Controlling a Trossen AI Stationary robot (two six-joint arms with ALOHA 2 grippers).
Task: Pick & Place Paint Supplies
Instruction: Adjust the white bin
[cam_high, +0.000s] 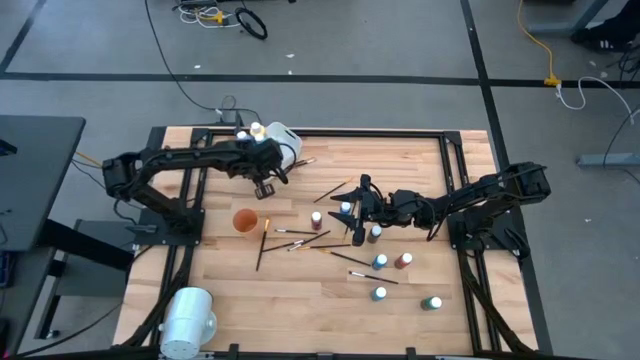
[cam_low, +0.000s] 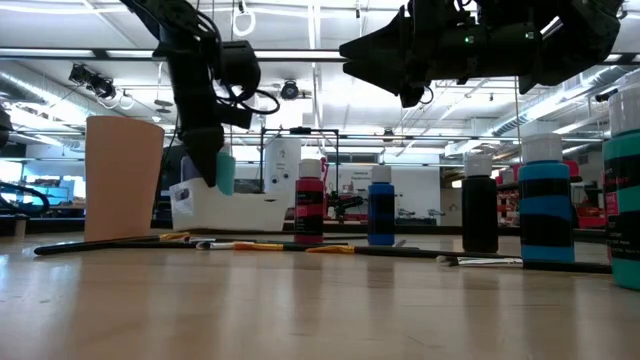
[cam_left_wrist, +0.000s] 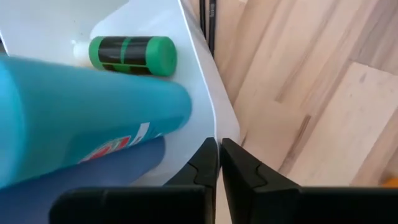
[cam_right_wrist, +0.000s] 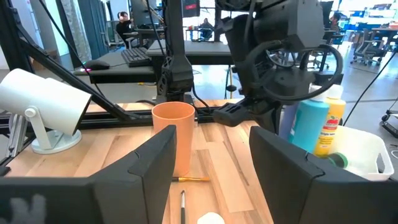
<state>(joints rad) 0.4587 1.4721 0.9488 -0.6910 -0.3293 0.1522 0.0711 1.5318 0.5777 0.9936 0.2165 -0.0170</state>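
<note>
Wooden surface (cam_high: 300, 300): near edge bare, open room there. White tub (cam_high: 283, 146) at far edge, left of centre, w/ teal bottle (cam_left_wrist: 93, 118) standing and green bottle (cam_left_wrist: 132, 55) lying inside. Left gripper (cam_high: 266, 186) at tub's rim, fingers (cam_left_wrist: 205, 165) shut tight on it. Orange cup (cam_high: 245, 221) nearby. Right gripper (cam_high: 358, 212) over mid-surface, fingers (cam_right_wrist: 155, 162) spread wide, empty, above loose paint bottles (cam_high: 378, 262) and brushes (cam_high: 300, 240). White cylinder (cam_high: 189, 318) at near-left corner.

text: none readable | bottle labels (cam_low: 309, 207): too blurred to read
</note>
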